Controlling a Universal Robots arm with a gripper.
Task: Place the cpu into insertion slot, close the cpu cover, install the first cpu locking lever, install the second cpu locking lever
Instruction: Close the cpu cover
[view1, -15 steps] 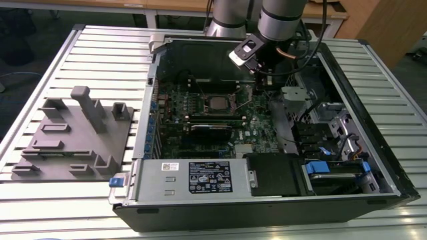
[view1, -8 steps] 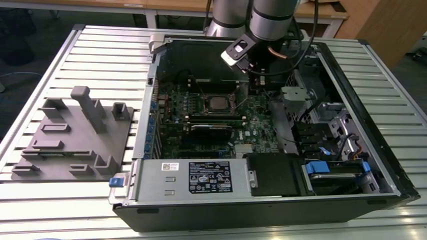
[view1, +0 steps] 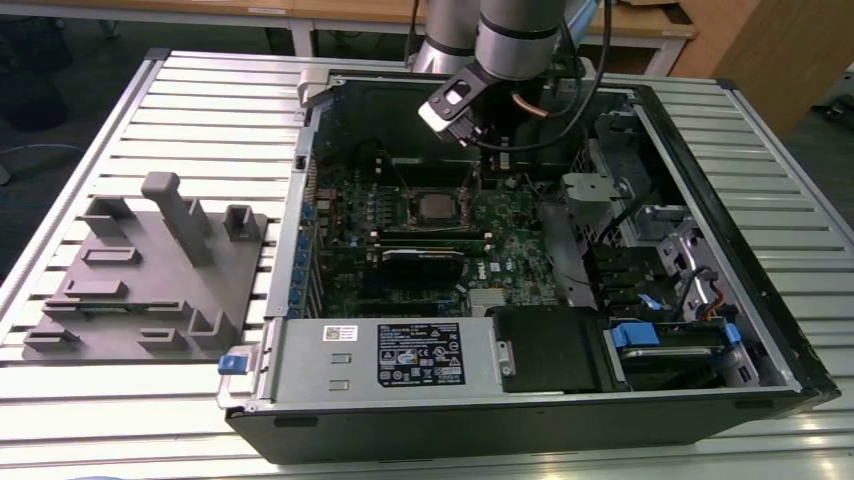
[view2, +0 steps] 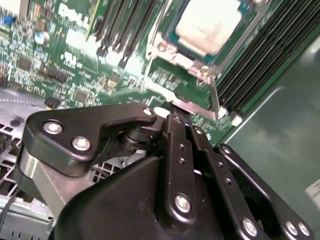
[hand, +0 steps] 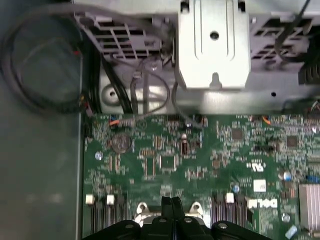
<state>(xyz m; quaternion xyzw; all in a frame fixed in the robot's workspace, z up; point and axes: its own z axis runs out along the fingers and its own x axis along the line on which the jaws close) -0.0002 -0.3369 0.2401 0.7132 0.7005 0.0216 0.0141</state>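
- In the exterior view, a big black open computer case (view1: 534, 420) lies on the grey slatted metal surface (view1: 200, 110). The small flat silver-grey square cpu (view1: 434, 207) sits in the square black-framed insertion slot (view1: 404, 208). The black hand (view1: 478, 170) hangs just beside it.
- In the second wrist view, the hand (view2: 176, 120) has its two fingers pressed together, with nothing seen between them. The cpu (view2: 210, 22) is near the tips. The thin dark-silver metal cpu cover (view2: 186, 59) seems to lie around it, but I cannot tell if it is fully down.
- In the first wrist view, the tips (hand: 171, 202) meet low over the green circuit board (hand: 165, 160).
- What could go wrong: the tips are close to tiny parts. A push in the wrong spot could scratch the board or slip off the cover.
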